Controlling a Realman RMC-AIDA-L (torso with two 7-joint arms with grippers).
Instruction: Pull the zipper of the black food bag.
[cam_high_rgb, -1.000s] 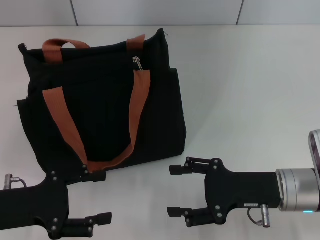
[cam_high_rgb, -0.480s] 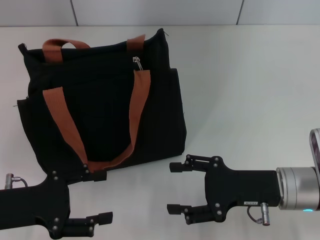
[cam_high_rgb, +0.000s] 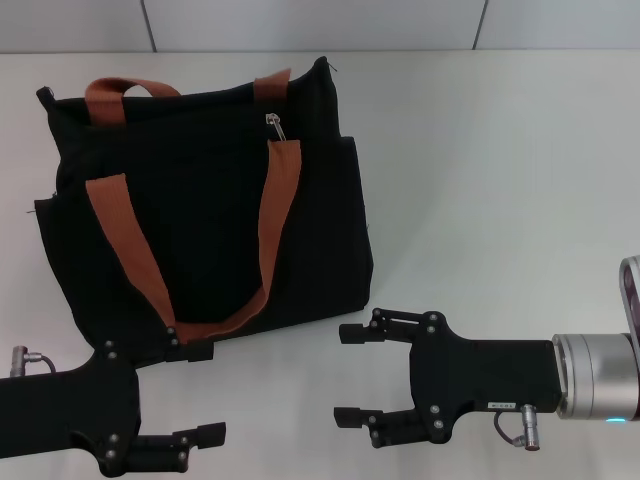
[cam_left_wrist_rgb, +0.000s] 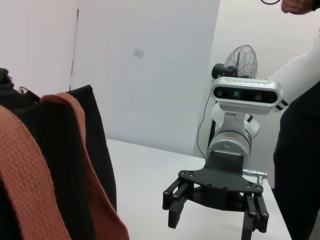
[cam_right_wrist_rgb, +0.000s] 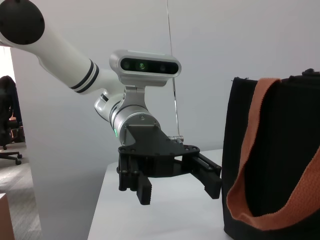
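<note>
a: left hand (cam_high_rgb: 200, 393) sits at the near left corner of the desk (cam_high_rgb: 500, 150), fingers spread wide, nothing btwn them. its upper fingertip is right at the near bottom edge of the black food bag (cam_high_rgb: 200, 210), can't tell if it touches.

b: and the right hand (cam_high_rgb: 350, 375)?

a: near side too, right of the bag, pointing left. also spread wide, empty. it's just past the bag's near right corner, clear of the fabric.

b: where's the bag itself?

a: far left part of the desk, one broad side up toward the head cam. two rust-brown straps (cam_high_rgb: 275, 220) run down that side and meet in a loop near its near edge; another strap loop (cam_high_rgb: 125, 92) pokes up at the far left top.

b: zipper?

a: zipper (cam_high_rgb: 273, 124) is up at the far edge of the bag, right where the right-hand strap begins. small silver slider w/ tab hanging. well apart from both hands, neither is on it.

b: wrist cams add anything?

a: left wrist view shows the bag (cam_left_wrist_rgb: 60, 165) w/ strap close up and the right hand (cam_left_wrist_rgb: 215, 212) across the desk, fingers apart. right wrist view shows the left hand (cam_right_wrist_rgb: 177, 185) fingers apart beside the bag (cam_right_wrist_rgb: 280, 150), strap (cam_right_wrist_rgb: 255, 165) hanging in a loop. zipper visible in the left wrist one.
</note>
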